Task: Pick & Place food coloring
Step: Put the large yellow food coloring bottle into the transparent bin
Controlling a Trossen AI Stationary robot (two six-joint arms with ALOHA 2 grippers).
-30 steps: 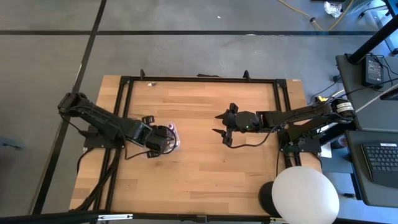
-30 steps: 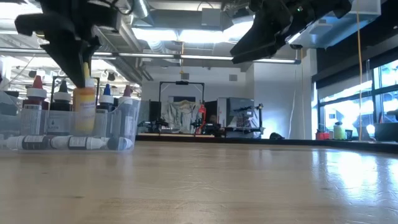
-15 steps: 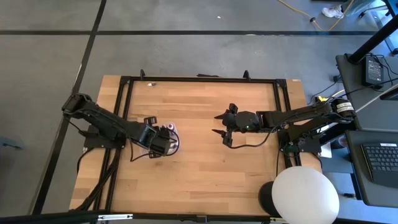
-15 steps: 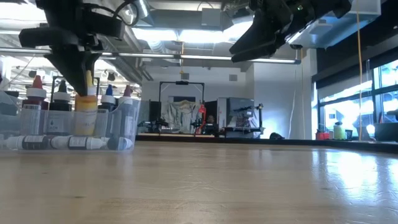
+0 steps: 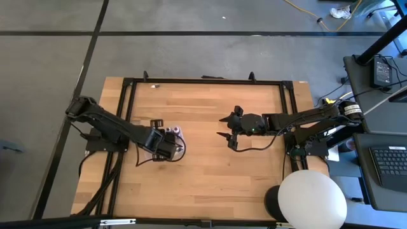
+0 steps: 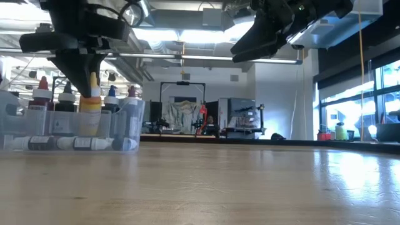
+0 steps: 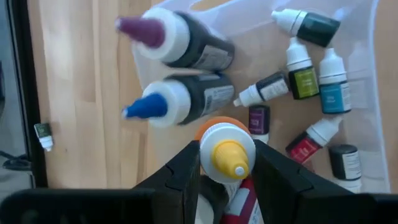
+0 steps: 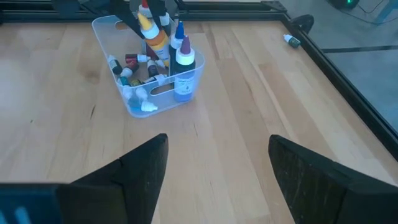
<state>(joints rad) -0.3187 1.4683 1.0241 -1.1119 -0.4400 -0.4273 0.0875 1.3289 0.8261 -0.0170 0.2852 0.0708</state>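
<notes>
A clear plastic tray (image 8: 189, 78) stands left of the table's middle. It holds two big dark bottles, one purple-tipped (image 7: 186, 40) and one blue-tipped (image 7: 180, 102), and several tiny food coloring droppers (image 7: 311, 68) lying on its floor. My left gripper (image 7: 227, 155) is over the tray, shut on an orange-yellow bottle (image 6: 90, 109) whose lower part is down inside it. Right of the table's middle, my right gripper (image 8: 217, 168) hangs open above the table with nothing between its fingers. My left gripper pinches the orange-yellow bottle by its white collar (image 7: 217, 134), just under the yellow tip, between its two fingers. The fingers (image 6: 78, 65) come from above, slanting down. The bottle leans, tip up, with its body inside the tray; I cannot tell whether its base touches the floor.
A black frame (image 5: 127, 114) runs around the wooden tabletop. A tiny loose object (image 8: 291, 40) lies near the far left corner, by the frame. Bare wood (image 5: 203, 172) stretches between the tray and my right arm and along the near edge.
My left gripper has sunk a little with the orange-yellow bottle, carrying it lower among the standing bottles in the tray, and has rolled slightly. The tray has shifted a little toward the table's right. My right gripper has kept still.
</notes>
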